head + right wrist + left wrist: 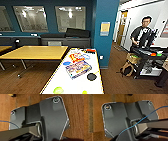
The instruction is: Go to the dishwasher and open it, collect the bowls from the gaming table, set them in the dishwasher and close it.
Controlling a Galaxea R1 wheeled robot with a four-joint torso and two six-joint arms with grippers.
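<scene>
While you face the long white-topped gaming table at lower centre, two lime-green round bowls sit at its near end; I cannot tell either gripper's finger state.

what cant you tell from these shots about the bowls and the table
- Bowls: in the head view two lime-green shapes sit at the bottom edge of the gaming table; the edge cuts them, so their full form and contents are unreadable.
- Game boxes: the print is too blurred to read.
- Dark round object: too blurred to identify.
- Table's near end: cut off by the picture edge.
- Grippers: in both wrist views the robot's dark plate hides the fingers.
</scene>
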